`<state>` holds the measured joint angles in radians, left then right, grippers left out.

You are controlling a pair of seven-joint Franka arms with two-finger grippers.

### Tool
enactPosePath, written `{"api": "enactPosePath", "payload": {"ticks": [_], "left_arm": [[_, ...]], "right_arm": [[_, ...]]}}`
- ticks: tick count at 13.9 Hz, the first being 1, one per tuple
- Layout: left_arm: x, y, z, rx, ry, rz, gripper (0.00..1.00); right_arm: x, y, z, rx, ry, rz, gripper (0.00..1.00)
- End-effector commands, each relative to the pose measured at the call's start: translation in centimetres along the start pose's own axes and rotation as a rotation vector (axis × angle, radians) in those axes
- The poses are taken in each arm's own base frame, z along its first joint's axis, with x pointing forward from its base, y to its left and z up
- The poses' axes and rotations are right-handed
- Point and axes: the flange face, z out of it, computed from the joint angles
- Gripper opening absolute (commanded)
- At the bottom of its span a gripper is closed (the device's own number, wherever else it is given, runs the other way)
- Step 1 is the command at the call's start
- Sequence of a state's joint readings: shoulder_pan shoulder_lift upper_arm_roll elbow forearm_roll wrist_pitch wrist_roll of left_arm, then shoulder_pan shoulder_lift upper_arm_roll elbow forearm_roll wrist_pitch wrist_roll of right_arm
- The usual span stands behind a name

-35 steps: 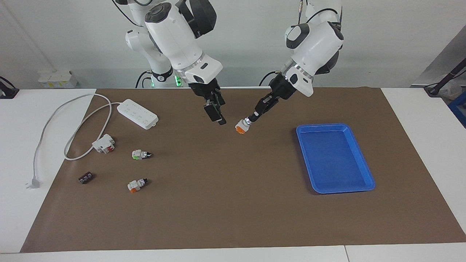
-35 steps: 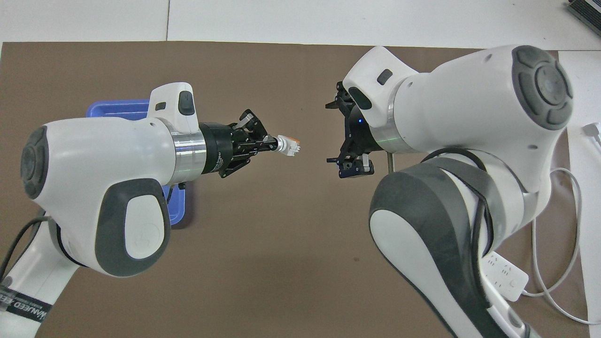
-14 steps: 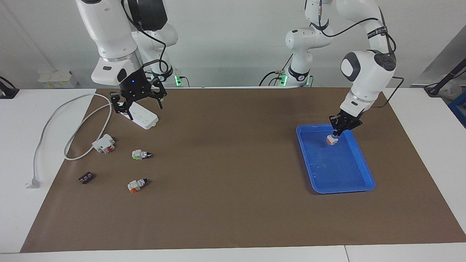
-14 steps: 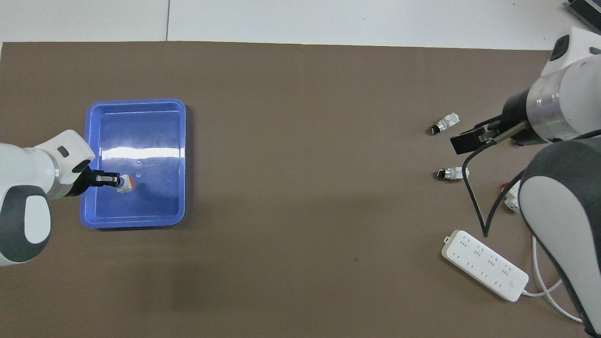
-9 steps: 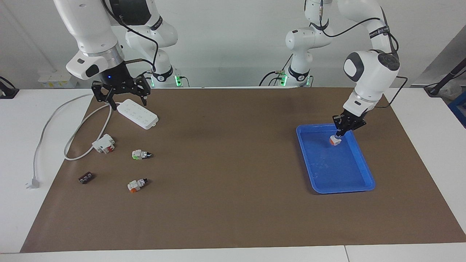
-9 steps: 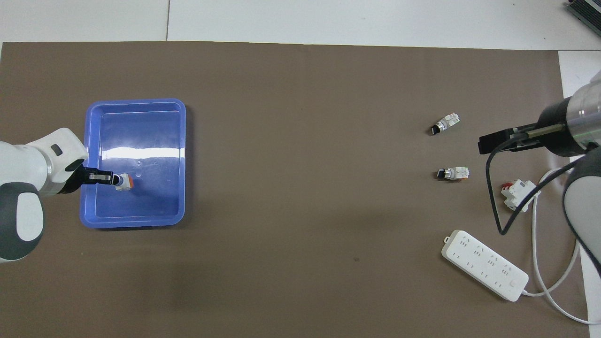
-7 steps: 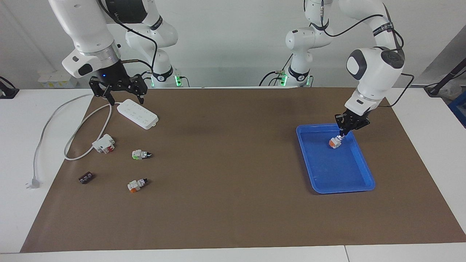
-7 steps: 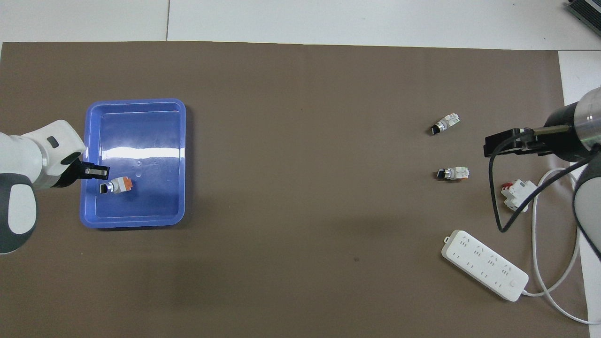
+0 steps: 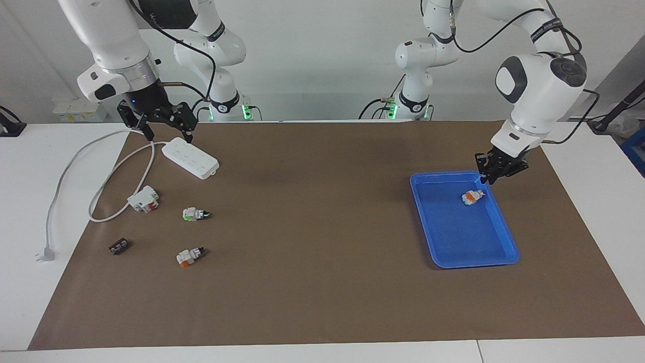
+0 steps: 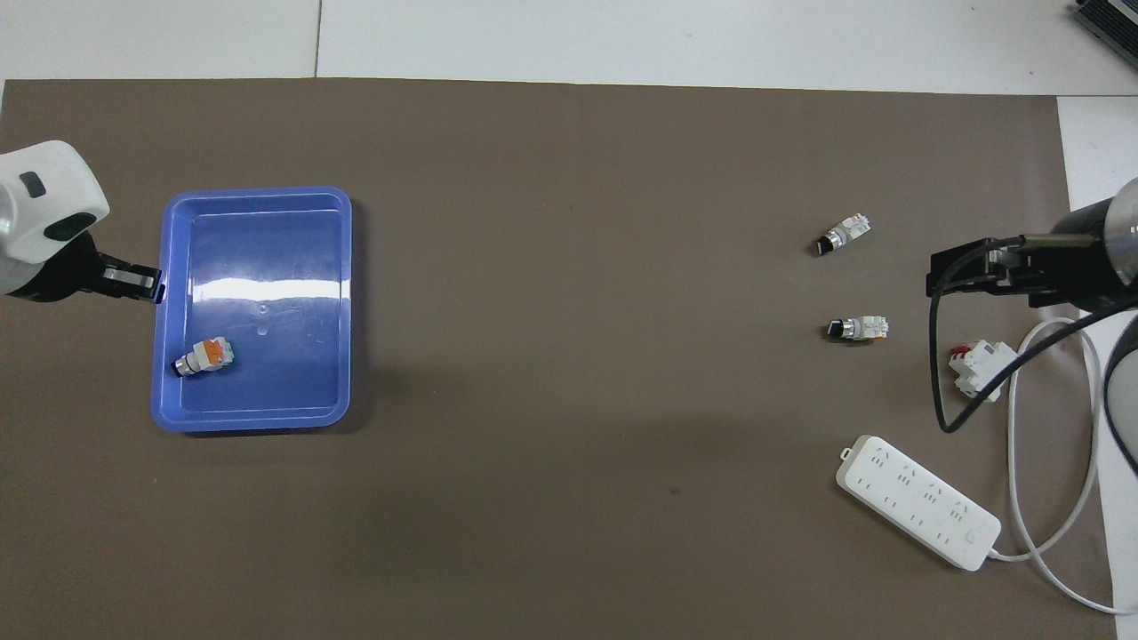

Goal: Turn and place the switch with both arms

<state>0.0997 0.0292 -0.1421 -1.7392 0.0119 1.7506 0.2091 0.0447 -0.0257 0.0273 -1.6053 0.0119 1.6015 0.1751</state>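
The switch (image 9: 472,197), white with an orange-red base, lies on its side in the blue tray (image 9: 438,176), in the part nearer to the robots; it also shows in the overhead view (image 10: 203,357). My left gripper (image 9: 495,175) is open and empty, raised over the tray's (image 10: 258,191) rim on the left arm's side, apart from the switch. In the overhead view my left gripper (image 10: 133,283) shows just outside the tray. My right gripper (image 9: 161,125) is open and empty, up over the mat's edge beside the power strip (image 9: 190,158); it also shows in the overhead view (image 10: 965,271).
At the right arm's end lie a second orange-based switch (image 9: 189,256) (image 10: 840,236), a green-based switch (image 9: 195,215) (image 10: 855,329), a white block with red parts (image 9: 143,198) (image 10: 978,366), the power strip (image 10: 916,502) with its cable, and a small dark part (image 9: 119,246).
My left gripper let go of the switch, which tipped onto its side in the tray, and drew back up past the rim. My right gripper moved off toward its own end.
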Motion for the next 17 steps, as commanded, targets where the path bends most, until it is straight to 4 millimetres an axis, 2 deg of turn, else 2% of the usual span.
{"api": "enactPosePath", "payload": {"ticks": [1, 3, 4, 10, 12, 15, 16, 17], "left_arm": [[0.1, 1.3, -3.7, 0.019, -0.048, -0.015, 0.22], [-0.5, 1.6, -6.3, 0.017, -0.065, -0.018, 0.22], [-0.8, 1.7, -6.8, 0.013, -0.077, -0.019, 0.22], [-0.9, 1.0, -7.0, 0.016, -0.07, -0.05, 0.23], [-0.8, 1.6, -6.9, 0.019, -0.071, -0.07, 0.23], [-1.0, 0.7, -6.8, 0.014, -0.082, -0.105, 0.23], [-0.8, 1.4, -6.7, 0.019, -0.084, -0.094, 0.23], [-0.8, 1.2, -6.7, 0.019, -0.081, -0.1, 0.23]], "right_arm": [[-0.3, -0.5, 0.1, -0.02, 0.003, 0.001, 1.0], [-0.4, -0.5, 0.0, -0.02, 0.003, -0.01, 1.0], [-0.5, -0.7, 0.0, -0.021, 0.0, -0.012, 1.0], [-0.6, -0.8, 0.0, -0.021, -0.001, -0.016, 1.0], [-0.5, -0.3, -0.3, -0.021, 0.003, -0.031, 1.0], [-0.6, -0.2, -0.5, -0.015, 0.01, -0.055, 1.0], [-0.6, -0.3, -0.5, -0.013, 0.011, -0.055, 1.0], [-0.6, -0.3, -0.6, -0.013, 0.011, -0.053, 1.0]]}}
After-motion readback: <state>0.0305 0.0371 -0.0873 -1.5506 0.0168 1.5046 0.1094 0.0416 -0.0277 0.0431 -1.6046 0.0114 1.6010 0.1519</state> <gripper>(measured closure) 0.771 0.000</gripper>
